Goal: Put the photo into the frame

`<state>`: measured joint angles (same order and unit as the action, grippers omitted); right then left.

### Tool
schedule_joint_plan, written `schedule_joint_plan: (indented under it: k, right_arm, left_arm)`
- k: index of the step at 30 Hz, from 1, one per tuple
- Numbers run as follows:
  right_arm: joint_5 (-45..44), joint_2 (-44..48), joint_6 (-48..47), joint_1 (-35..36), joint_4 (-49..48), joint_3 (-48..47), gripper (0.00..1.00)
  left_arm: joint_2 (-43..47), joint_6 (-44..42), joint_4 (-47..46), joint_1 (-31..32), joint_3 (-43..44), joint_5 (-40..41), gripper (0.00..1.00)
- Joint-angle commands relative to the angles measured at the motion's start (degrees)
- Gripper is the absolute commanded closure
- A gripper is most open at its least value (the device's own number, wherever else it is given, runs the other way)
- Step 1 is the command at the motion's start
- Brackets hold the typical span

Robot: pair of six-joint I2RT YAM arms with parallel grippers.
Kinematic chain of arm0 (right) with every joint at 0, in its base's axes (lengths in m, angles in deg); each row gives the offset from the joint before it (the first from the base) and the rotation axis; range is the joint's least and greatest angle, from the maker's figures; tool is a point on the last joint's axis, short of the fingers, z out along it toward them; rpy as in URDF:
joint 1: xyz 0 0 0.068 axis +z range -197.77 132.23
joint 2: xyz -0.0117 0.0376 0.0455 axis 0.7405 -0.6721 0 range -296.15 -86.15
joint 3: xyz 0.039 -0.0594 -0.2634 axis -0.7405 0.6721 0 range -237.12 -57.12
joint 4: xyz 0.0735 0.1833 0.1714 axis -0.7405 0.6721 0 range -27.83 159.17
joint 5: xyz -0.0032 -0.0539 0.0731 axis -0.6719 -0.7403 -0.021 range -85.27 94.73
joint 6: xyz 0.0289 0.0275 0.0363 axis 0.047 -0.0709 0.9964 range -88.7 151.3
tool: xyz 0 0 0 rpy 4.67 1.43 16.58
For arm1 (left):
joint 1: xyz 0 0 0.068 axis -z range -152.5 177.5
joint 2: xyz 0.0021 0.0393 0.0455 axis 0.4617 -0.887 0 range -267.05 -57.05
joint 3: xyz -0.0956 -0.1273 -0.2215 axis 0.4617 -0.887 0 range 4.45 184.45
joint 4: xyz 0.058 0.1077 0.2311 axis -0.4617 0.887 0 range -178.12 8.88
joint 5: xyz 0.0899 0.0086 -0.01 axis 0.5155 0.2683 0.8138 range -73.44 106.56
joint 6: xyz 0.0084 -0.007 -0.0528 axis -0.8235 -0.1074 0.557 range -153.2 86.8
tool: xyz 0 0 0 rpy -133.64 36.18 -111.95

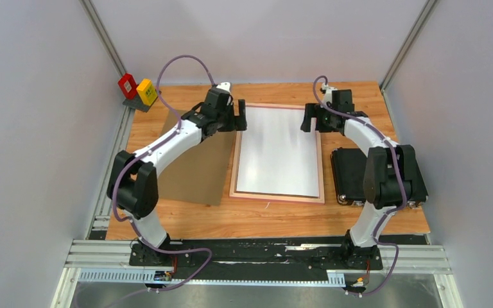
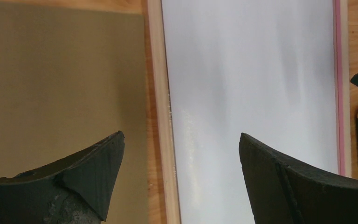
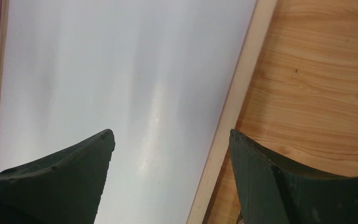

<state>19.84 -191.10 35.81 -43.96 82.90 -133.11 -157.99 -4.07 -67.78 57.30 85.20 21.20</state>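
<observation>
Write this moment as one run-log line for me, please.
frame: flat, white surface inside | left gripper: open, over its left rail | right gripper: open, over its right rail | backing board: left of frame

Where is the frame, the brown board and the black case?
frame [image 1: 276, 197]: top view, on its near rail.
brown board [image 1: 196, 173]: top view, on its bare middle.
black case [image 1: 348, 173]: top view, on its top face.

Top view: high, from the near side, overlooking the whole tabletop [image 1: 263, 218]. Wrist views: close, downward, both on the frame [image 2: 161, 93].
</observation>
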Motion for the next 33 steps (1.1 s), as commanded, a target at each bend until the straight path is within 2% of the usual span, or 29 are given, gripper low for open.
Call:
schedule_joint_plan:
  k: [1, 6, 10, 18, 33]
  right_arm:
    - [-4.69, 5.31, -9.84, 5.71, -5.64, 3.76, 0.1]
    - [-9.82, 5.32, -16.35, 12.36, -6.95, 7.11, 0.11]
    - [-13.44, 2.97, -18.66, 17.0, -7.3, 7.49, 0.11]
    - [-18.66, -2.81, -20.06, 22.5, -7.63, 5.06, 0.12]
    - [-19.49, -4.64, -19.48, 24.62, -7.27, 3.92, 0.13]
  left_arm:
    - [8.85, -10.75, -3.45, -1.07, -3.0, 4.71, 0.0]
    - [17.38, -22.11, -6.44, -3.5, -10.34, 6.07, 0.0]
    - [23.43, -27.09, -4.8, -6.72, -13.09, 4.61, 0.0]
    - [27.0, -28.98, -1.53, -12.92, -16.98, 2.68, 0.0]
    - [28.08, -28.97, -1.28, -19.96, -18.02, -0.14, 0.0]
